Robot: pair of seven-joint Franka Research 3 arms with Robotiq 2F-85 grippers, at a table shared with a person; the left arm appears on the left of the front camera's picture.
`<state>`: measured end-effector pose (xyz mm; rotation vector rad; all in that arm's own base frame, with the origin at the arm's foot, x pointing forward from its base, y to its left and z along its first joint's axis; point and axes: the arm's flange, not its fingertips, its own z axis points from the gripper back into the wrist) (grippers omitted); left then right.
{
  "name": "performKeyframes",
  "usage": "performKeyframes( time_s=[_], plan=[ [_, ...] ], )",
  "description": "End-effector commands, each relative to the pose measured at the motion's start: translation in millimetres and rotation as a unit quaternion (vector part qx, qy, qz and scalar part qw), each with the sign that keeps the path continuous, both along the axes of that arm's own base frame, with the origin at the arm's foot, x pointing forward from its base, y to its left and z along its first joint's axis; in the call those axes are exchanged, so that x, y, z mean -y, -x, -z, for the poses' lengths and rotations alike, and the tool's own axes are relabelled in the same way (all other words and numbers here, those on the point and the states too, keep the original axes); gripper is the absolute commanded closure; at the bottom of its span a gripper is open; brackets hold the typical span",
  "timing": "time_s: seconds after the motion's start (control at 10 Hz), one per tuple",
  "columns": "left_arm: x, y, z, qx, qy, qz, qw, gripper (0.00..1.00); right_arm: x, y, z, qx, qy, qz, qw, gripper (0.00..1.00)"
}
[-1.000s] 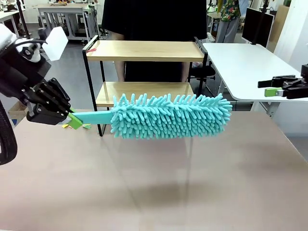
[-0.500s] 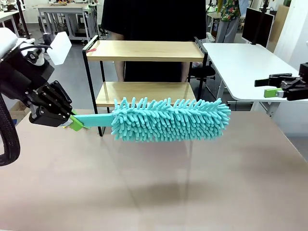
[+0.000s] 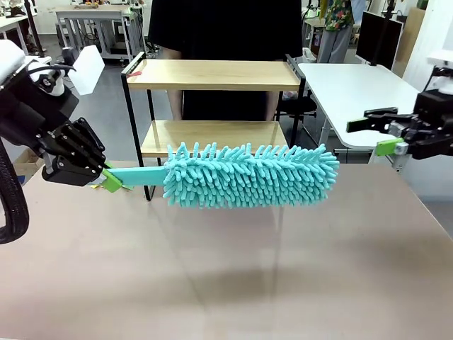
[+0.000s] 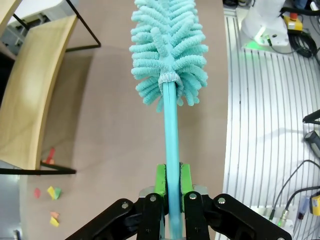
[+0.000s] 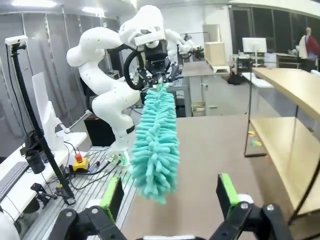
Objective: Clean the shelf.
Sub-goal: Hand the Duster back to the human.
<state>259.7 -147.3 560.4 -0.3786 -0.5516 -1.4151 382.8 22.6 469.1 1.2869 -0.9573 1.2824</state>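
At the table's far edge, one shelf (image 3: pixel 212 74) is seen: two light wooden boards in a thin black frame. One turquoise microfibre duster (image 3: pixel 251 175) is pinched by the left gripper (image 3: pixel 107 177); the right gripper (image 3: pixel 379 134) is spread, empty.

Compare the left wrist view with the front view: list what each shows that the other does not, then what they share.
Left wrist view alone: the ribbed metal base with cables along the table's edge.

Front view alone: the right gripper, open and empty above the white desk; a person in black behind the shelf; the shelf's top board.

Both: the left gripper shut on the turquoise duster by its handle, the fluffy head held above the beige table, and the shelf.
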Motion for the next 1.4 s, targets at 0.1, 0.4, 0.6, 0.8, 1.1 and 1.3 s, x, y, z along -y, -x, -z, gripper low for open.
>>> performKeyframes(
  time_s=[0.1,0.4,0.6,0.8,1.1,1.3],
  plan=[
    [-1.0,1.2,-2.1,0.0,0.008,0.003,1.0,0.87,-37.0,15.6,9.8,-0.022,0.039,0.038,0.998,0.0],
    [-1.0,1.2,-2.1,0.0,0.008,0.003,1.0,0.87,-57.3,18.4,30.9,-0.048,0.036,0.051,0.997,0.0],
    [-1.0,1.2,-2.1,0.0,0.008,0.003,1.0,0.87,-67.7,22.0,38.7,-0.058,0.013,0.052,0.997,0.0],
    [-1.0,1.2,-2.1,0.0,0.008,0.003,1.0,0.87,-81.0,26.9,42.8,-0.071,-0.007,0.047,0.996,0.0],
    [-1.0,1.2,-2.1,0.0,0.008,0.003,1.0,0.87,-113.1,30.2,52.4,-0.081,-0.012,0.024,0.996,0.0],
    [-1.0,1.2,-2.1,0.0,0.008,0.003,1.0,0.87,-128.9,30.6,56.6,-0.082,-0.016,0.013,0.996,0.0]
  ],
)
